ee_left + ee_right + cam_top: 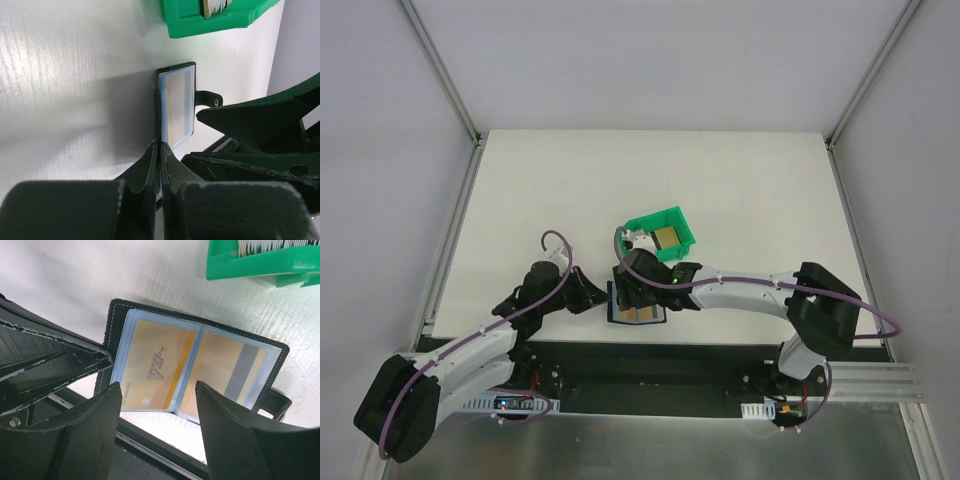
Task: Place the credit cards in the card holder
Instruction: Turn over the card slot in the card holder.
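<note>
Left wrist view: nearest to us the left gripper is closed on the near edge of the card holder, which lies open on the table and runs from the fingertips toward 12 o'clock. We judge that this grip pins the holder so that it does not slide.

In the right wrist view, the right gripper hangs just above the same holder with its jaws apart and nothing between them. The open holder fills the gap between the two fingers and goes on toward 12 o'clock. Two gold credit cards already sit in its clear sleeves, one on each page.

Farther, at about 1 o'clock from the holder, stands the green bin, where more cards wait.

We judge that the task is between two insertions. The next move calls for the right arm to reach into the bin, pinch one thin card by its edge, and bring it back to a free sleeve while the left gripper holds the holder down.
</note>
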Motion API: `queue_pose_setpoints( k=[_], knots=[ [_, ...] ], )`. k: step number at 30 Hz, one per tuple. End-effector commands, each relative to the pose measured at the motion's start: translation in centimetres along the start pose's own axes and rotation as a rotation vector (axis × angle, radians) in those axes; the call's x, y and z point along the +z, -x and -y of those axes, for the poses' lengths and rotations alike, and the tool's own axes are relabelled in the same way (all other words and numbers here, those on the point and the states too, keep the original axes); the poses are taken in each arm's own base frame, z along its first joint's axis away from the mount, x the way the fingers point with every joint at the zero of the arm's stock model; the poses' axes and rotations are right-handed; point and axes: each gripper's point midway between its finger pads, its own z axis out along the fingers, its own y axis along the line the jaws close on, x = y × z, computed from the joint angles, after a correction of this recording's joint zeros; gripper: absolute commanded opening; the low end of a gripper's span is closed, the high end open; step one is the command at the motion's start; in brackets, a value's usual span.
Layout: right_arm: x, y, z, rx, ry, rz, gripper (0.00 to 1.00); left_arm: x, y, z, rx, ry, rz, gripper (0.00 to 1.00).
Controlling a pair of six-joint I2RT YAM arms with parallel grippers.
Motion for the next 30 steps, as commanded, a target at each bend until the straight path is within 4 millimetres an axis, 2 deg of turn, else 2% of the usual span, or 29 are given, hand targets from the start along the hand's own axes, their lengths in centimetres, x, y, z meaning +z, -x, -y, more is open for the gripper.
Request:
queue_pose_setpoints(
  k=[1, 13, 30],
  knots=[
    [0.1, 0.7, -0.9, 0.028, 0.028, 0.009, 0.63, -0.2, 0.9, 1.4, 0.032, -0.037, 0.022, 0.0],
    [0.9, 0.5, -1.8, 0.022, 0.063, -0.014, 0.64, -0.1, 0.9, 1.2, 0.039, -0.03, 0.018, 0.0],
    [1.2, 0.4, -1.7, 0.023, 0.056, -0.028, 0.64, 0.0, 0.8, 1.4, 0.039, -0.038, 0.009, 0.0]
  ],
)
